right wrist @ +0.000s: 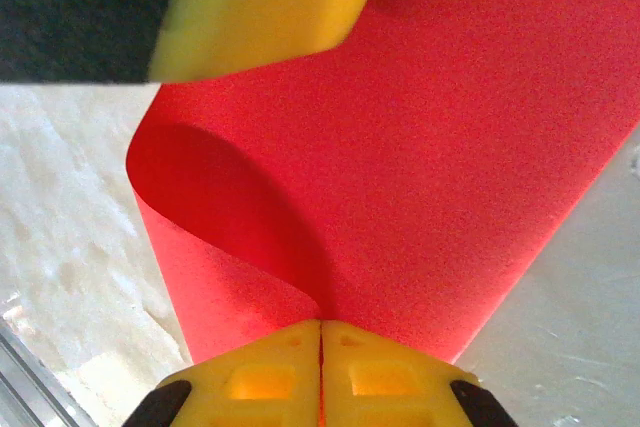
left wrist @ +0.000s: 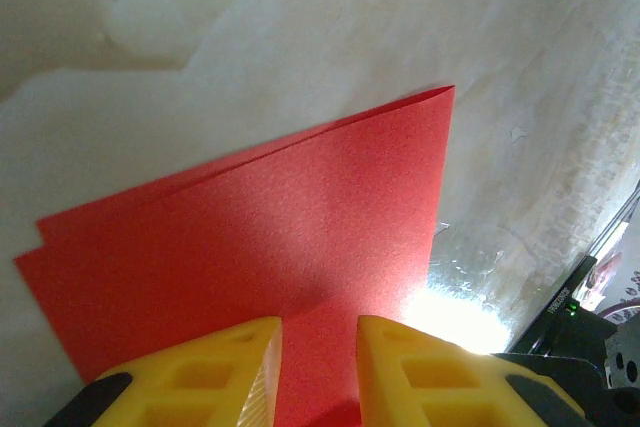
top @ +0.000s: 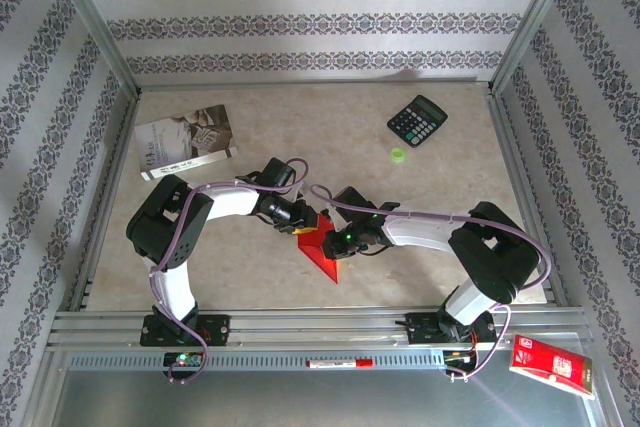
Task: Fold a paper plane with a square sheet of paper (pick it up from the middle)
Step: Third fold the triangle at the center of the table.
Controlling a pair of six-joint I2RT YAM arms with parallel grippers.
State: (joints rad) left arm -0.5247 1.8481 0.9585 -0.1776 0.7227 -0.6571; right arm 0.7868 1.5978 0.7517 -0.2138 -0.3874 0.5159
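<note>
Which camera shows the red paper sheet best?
Left wrist: the square sheet of paper lies doubled, both layers' edges showing, ahead of the partly open left gripper. Right wrist shows a curl pinched in the right gripper. Top external shows a small red wedge.

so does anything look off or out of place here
Two things. A glossy red packet lies off the table, on the metal ledge at the near right. And the square sheet of paper bulges in a loose loop beside the right gripper, which is shut on it, rather than lying flat.
</note>
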